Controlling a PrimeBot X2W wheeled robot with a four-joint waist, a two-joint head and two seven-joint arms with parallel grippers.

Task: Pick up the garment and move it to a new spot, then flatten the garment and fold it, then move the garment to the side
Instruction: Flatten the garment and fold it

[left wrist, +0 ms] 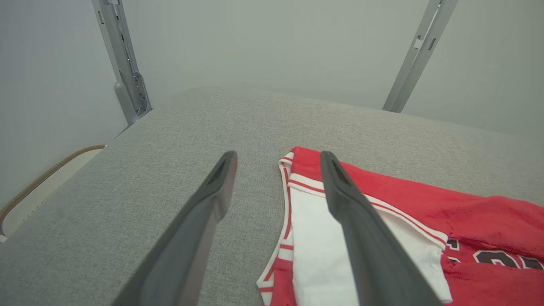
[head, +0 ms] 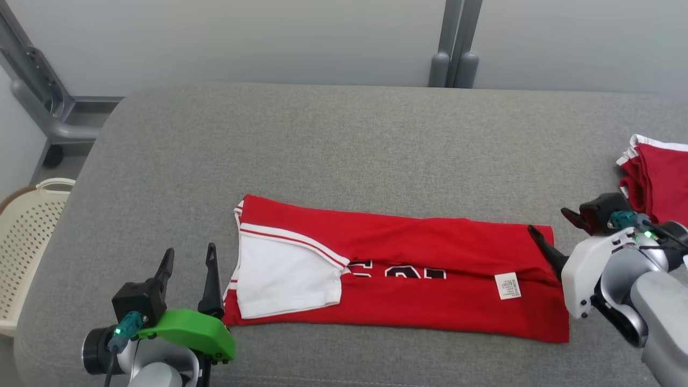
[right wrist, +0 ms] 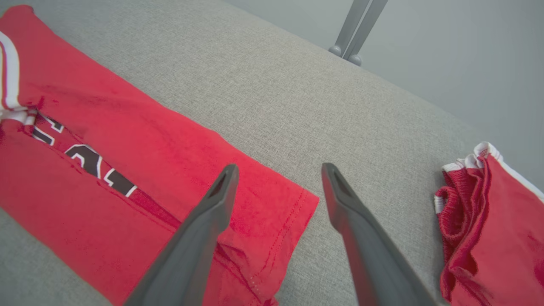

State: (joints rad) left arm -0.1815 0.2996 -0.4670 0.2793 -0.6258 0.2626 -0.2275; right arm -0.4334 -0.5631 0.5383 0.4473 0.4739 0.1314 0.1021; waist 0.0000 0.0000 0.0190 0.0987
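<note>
Surface: grey upholstered bench top point(head: 344, 140), wide, with bare cloth on all sides of the work.

Garment: red jersey point(head: 408, 242) lay flat near the front middle of the bench. It was already folded lengthwise into a long band running left to right. Judged: the long folds were done and a crosswise fold was the step in hand.

Cream basket point(head: 27, 242) stood off the bench at the left. A second red garment point(head: 661, 172) lay bunched at the right edge, apart from the jersey. Note: keep the right arm's sweep short of it.

Left gripper point(head: 190, 251): jaws spread, nothing held, just beside the band's left end. In the left wrist view one finger was over the white panel and the other over bare bench.

Right gripper point(head: 548, 220): jaws spread, nothing held, astride the band's right end. One finger was over the hem corner and the other over bare bench.

Advice: pinch all layers at one end, both corners if possible. Lift low, carry the end across, lay it edge to edge, then press flat.

White panel point(head: 285, 279) lay loose on top at the left and could slide, so it should be caught inside the pinch.

Black numerals point(head: 414, 273) showed along the seam where the folded edges met. A gap opening there would mean the layers were shifting.

White label point(head: 508, 285) lay exposed near the right end and should end up tucked inside.
</note>
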